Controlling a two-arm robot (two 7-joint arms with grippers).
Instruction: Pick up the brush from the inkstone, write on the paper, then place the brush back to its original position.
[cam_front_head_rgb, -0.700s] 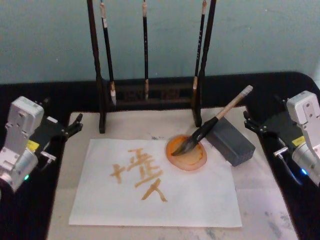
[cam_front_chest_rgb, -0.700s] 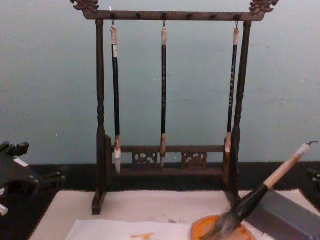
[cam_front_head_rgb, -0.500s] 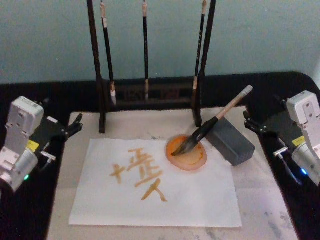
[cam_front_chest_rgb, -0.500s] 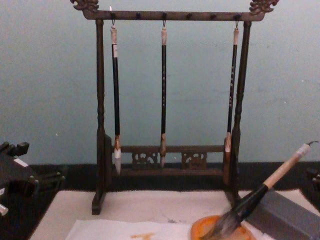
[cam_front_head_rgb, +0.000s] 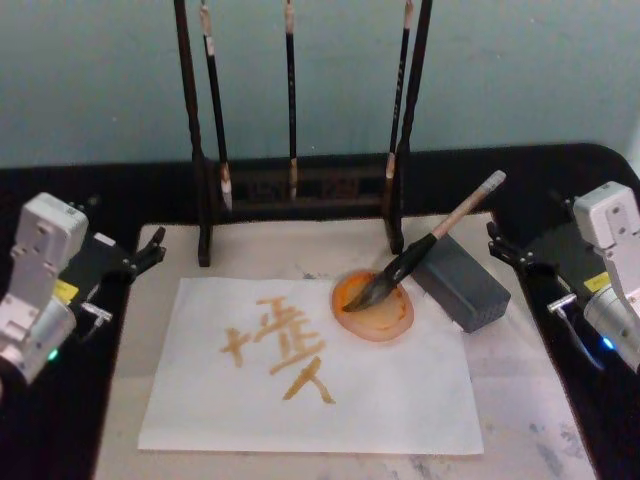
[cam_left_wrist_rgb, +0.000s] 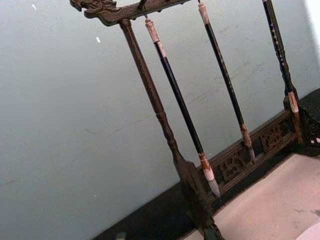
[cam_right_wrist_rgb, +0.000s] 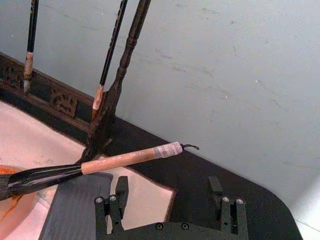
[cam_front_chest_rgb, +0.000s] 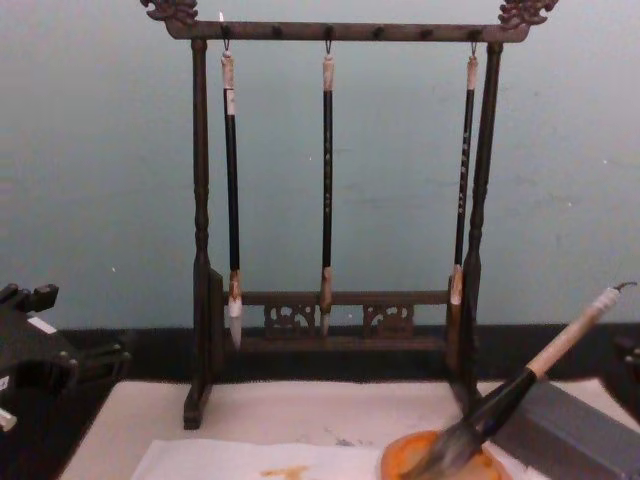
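Head view: nothing's moved lately, brush (cam_front_head_rgb: 430, 243) rests in the dish (cam_front_head_rgb: 395, 325), paper (cam_front_head_rgb: 400, 390) is written on, my left gripper (cam_front_head_rgb: 150, 250) and right gripper (cam_front_head_rgb: 495, 245) sit parked, jaws open, so probably done.

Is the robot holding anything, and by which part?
Nothing is held. The brush lies with its tuft in the inkstone, while the left gripper and right gripper sit apart at the sides.

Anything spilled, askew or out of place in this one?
Nothing stands out. The thick tan-and-black calligraphy brush lies with its tuft in the round orange dish, handle propped on the dark grey block. The white paper sheet lies flat. Left gripper and right gripper sit parked at either side.
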